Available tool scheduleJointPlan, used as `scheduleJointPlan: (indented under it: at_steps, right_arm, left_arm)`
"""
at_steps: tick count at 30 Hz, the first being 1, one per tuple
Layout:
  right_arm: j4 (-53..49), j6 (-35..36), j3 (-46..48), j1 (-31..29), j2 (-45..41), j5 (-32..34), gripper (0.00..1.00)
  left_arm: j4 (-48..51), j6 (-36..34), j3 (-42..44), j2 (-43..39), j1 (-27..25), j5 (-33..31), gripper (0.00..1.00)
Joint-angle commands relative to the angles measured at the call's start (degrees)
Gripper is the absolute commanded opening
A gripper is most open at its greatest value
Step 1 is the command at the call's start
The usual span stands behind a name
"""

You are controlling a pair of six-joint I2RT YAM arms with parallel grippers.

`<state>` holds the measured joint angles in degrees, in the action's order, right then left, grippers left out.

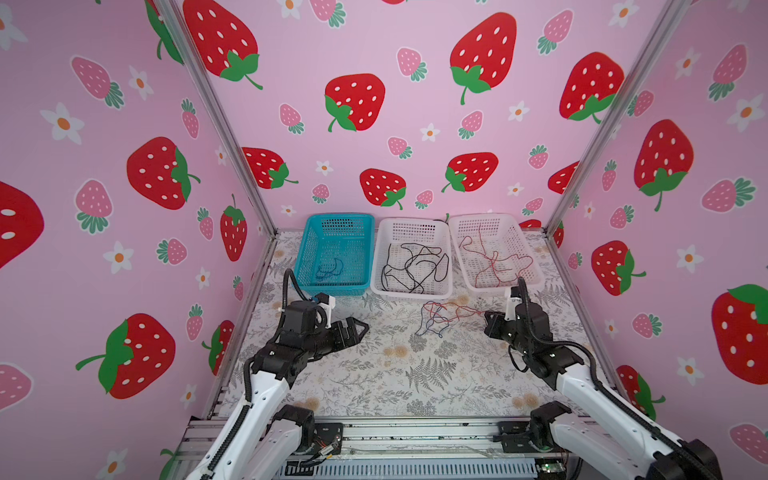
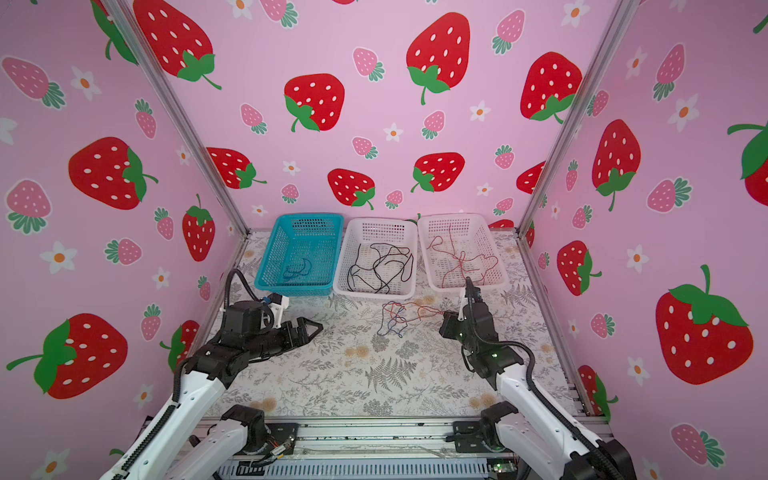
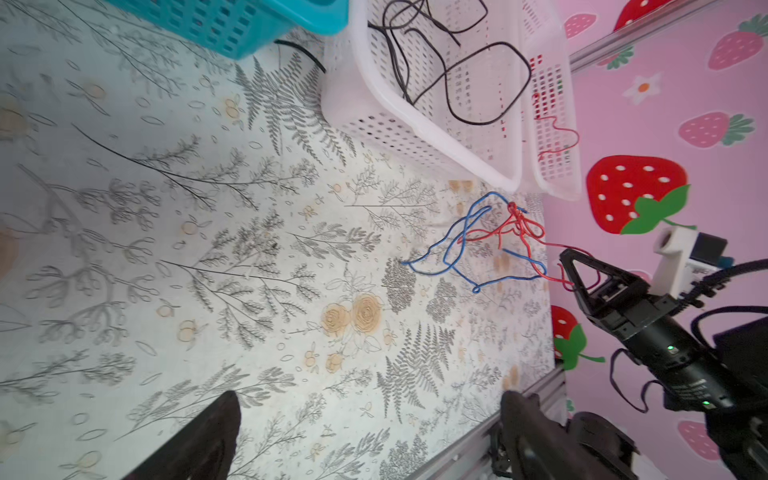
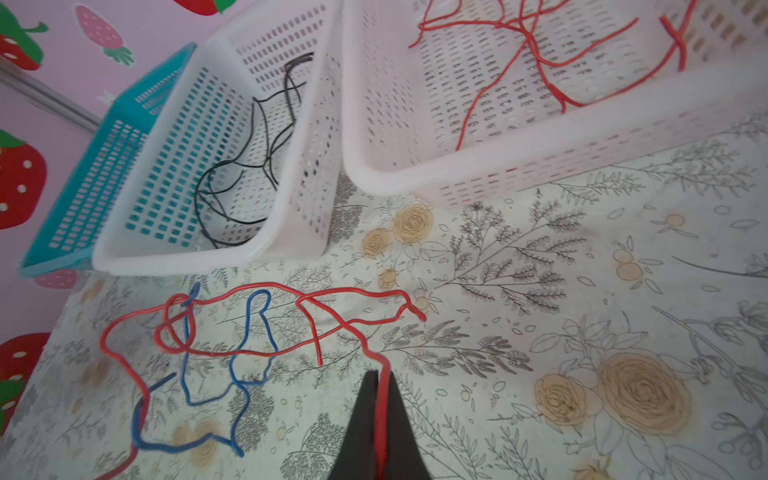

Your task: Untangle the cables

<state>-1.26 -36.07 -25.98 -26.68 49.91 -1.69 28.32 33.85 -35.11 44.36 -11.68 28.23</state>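
Count first: three baskets along the back and two arms. On the left is the teal basket (image 1: 338, 216) with a few blue cables (image 1: 330, 270) curled in the bottom. They're dark against the mesh, so I can't count strands.

My left arm sits low over the surface (image 1: 374, 374) in front of it. My left tool (image 1: 360, 329) points toward the middle, jaws spread wide with nothing in them.

Next is the middle white basket (image 1: 411, 293) with looping black cables (image 1: 415, 266). They overlap too much to count. In the left wrist view a black end (image 3: 299, 52) shows on the surface between this basket and the teal one.

In front of it lies the tangle (image 1: 436, 316), red and blue cables knotted together on the surface. How many of each, I can't tell.

Last is the right white basket (image 1: 484, 217) holding red cables (image 1: 492, 262). My right arm is crouched low in front of it. My right tool (image 1: 486, 318) points left at the tangle, fingers pressed together on one red cable (image 4: 380, 415) that runs out of the knot. Both top views show the far end of that arm cut off at the frame edge.
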Motion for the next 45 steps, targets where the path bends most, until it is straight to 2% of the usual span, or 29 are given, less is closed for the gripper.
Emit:
scheduleJointPlan:
  at_steps: [1,9,14,20,22,37,45]
  right_arm:
    - [0.1,4.2,-4.0,-1.2,-2.9,-6.9,0.0]
    - [1.3,7.5,-8.2,-4.7,-4.4,-12.6,0.0]
    - [2.7,7.4,-9.0,-7.6,-4.7,-13.1,0.0]
    - [3.4,6.2,-9.5,-10.1,-5.6,-11.9,0.0]
    - [3.8,5.8,-9.8,-10.8,-5.8,-12.0,0.0]
    - [4.1,4.0,-12.8,-16.8,-6.1,-8.8,0.0]
    - [5.5,3.3,-12.9,-19.7,-4.8,-6.3,0.0]
  left_arm:
    - [-10.2,8.1,3.3,-2.6,-1.1,6.6,0.99]
    - [-21.9,13.5,9.9,-7.7,-8.0,7.3,0.99]
    - [-35.6,19.3,15.5,-8.3,-15.7,4.7,0.99]
    - [-40.9,17.1,16.4,-6.8,-27.4,-2.4,0.99]
    - [-41.4,16.2,16.5,-6.6,-29.4,-3.8,0.99]
    - [-49.5,17.8,19.8,-4.5,-31.8,-5.5,0.99]
    - [-55.0,19.6,20.9,-4.9,-35.5,-7.6,0.99]
